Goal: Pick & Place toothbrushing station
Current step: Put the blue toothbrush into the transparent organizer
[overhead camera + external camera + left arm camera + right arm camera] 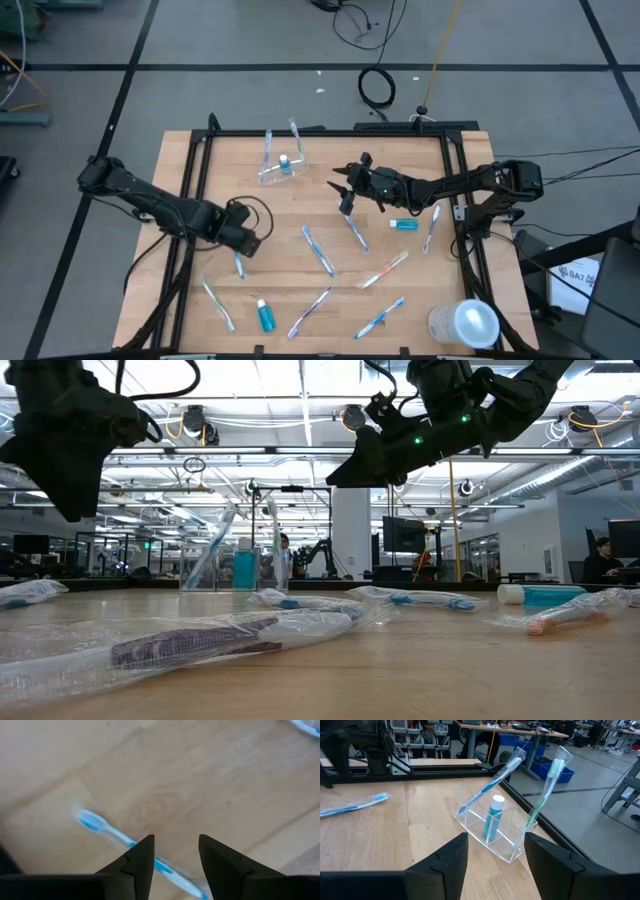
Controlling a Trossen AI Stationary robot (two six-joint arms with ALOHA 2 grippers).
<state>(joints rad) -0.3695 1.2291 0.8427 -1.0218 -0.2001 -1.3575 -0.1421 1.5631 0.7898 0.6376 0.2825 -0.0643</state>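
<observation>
A small clear plastic cup (506, 845), boxy in shape, stands at the table's far left-centre (280, 172). In it lean two toothbrushes (492, 782) and an upright teal toothpaste tube (494, 817). My right gripper (495, 865) hovers open and level just right of the cup (345, 190), pointing at it. My left gripper (243, 248) points down, open, above a blue-and-white toothbrush (107, 831) that lies flat on the wood and passes under the fingers without touching them. Several more wrapped toothbrushes (318, 250) and two tubes (265, 316), (404, 225) lie on the table.
A whitish translucent cylinder (465, 325) stands at the near right corner. A black frame rail (320, 131) runs along the table's far edge and down both sides. Wrapped toothbrushes (200, 645) lie scattered over the near half; bare wood shows between the two grippers.
</observation>
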